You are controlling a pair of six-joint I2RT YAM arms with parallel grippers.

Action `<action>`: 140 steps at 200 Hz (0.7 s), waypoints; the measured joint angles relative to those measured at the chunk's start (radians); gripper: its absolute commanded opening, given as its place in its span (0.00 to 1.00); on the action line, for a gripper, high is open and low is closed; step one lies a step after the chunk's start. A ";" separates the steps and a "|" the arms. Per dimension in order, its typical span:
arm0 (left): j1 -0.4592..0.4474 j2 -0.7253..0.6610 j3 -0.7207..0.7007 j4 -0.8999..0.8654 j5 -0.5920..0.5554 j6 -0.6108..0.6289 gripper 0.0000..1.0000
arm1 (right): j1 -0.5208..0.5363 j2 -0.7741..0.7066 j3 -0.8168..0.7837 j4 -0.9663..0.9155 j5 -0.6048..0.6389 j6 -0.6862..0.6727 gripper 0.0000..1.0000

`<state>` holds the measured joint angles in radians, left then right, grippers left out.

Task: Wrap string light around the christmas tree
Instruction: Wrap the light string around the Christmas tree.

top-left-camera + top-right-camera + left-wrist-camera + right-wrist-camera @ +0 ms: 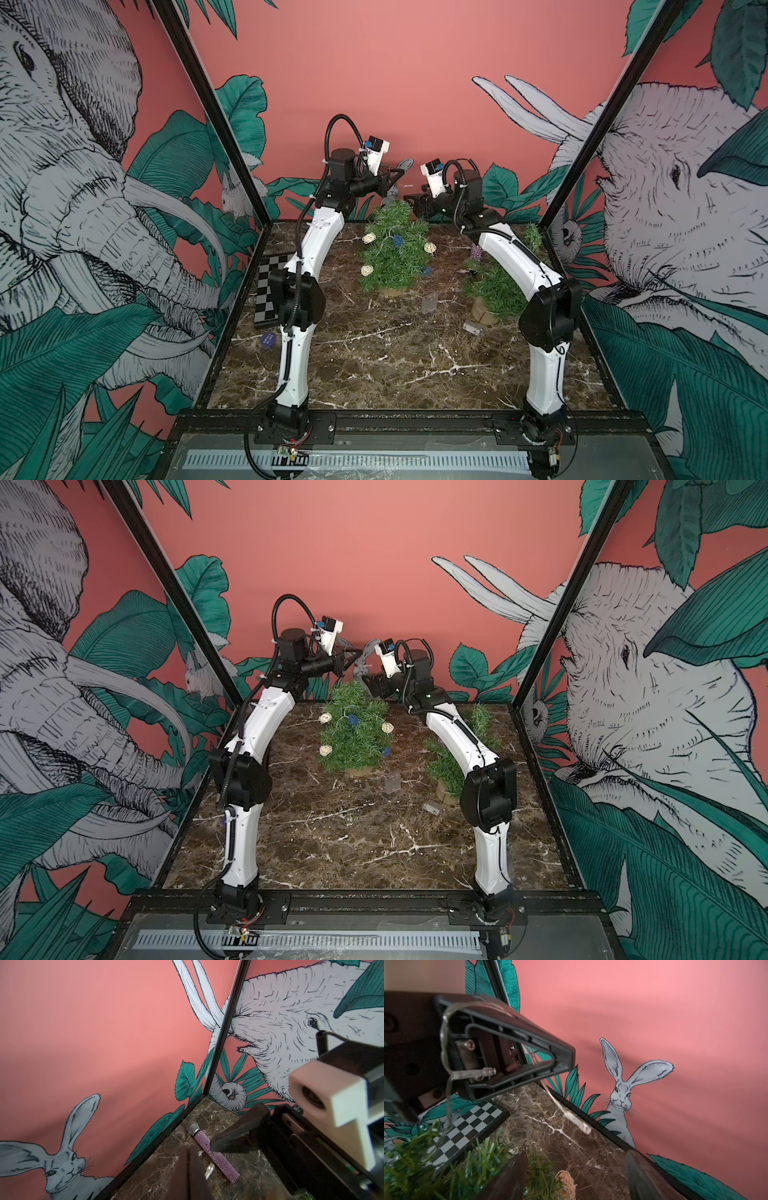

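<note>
Marble worktop [374, 365] bounded by 3 walls [415, 83]; tree [395, 253] near rear edge, front half open. Left fingers [564, 1057] pinch string light [579, 1124]; right fingers [637, 1174] apart.

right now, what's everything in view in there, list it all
green artificial christmas tree: 1, green, upright mid-table
second artificial tree: 1, green, right side, partly hidden
string light with woven balls: 1, cream and blue, on upright tree
square checkerboard: 1, black-white, left edge
round plastic chip: 1, purple, by checkerboard
clear plastic pieces: 2, transparent, mid-table
glittery microphone: 1, purple, back right
marble tabletop: 1, brown
left fingers: shut on the light's wire
right fingers: open, by the treetop
</note>
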<state>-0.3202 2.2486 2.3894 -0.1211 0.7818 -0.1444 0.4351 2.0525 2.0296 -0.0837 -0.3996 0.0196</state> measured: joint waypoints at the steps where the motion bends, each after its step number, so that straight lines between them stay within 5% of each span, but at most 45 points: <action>1: 0.000 0.000 0.000 0.000 0.001 0.000 0.00 | 0.000 0.002 0.002 0.001 0.000 0.000 0.77; 36: -0.022 -0.001 -0.005 -0.010 0.030 -0.003 0.00 | 0.012 0.109 0.107 0.039 0.031 0.014 0.65; 99: -0.031 -0.004 -0.031 -0.040 0.051 -0.003 0.01 | 0.017 0.119 0.076 0.084 0.087 0.041 0.10; 140: -0.018 -0.018 -0.045 -0.073 0.032 0.010 0.39 | 0.016 0.019 -0.084 0.104 0.140 0.019 0.02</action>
<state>-0.3386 2.2303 2.3444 -0.1940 0.8135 -0.1345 0.4515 2.0720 1.9457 0.0200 -0.2600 0.0391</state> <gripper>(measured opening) 0.315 0.050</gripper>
